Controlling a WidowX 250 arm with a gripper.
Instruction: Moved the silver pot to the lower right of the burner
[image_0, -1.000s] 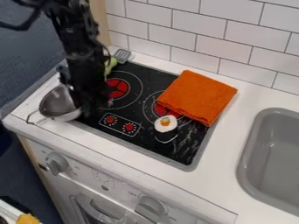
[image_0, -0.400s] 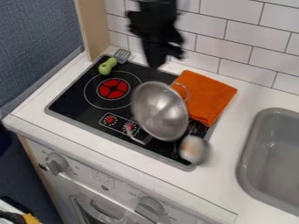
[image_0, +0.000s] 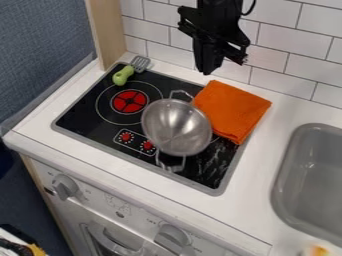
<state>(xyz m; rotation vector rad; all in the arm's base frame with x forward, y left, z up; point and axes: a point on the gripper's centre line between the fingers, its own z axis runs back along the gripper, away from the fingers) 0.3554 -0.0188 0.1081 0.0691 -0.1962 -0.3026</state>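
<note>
Shiny silver pot, round, two looped handles

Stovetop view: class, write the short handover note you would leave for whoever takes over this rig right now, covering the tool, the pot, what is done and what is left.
Tool: up by the tiled wall, behind the stovetop, away from the pot and holding nothing.
Pot: the silver pot sits open side up on the stovetop, to the lower right of the red burner in view, beside the orange cloth.
Done: the pot is where the task asks.
Left: probably nothing; perhaps check that it sits steady, as contact with the cloth is hard to judge.
</note>
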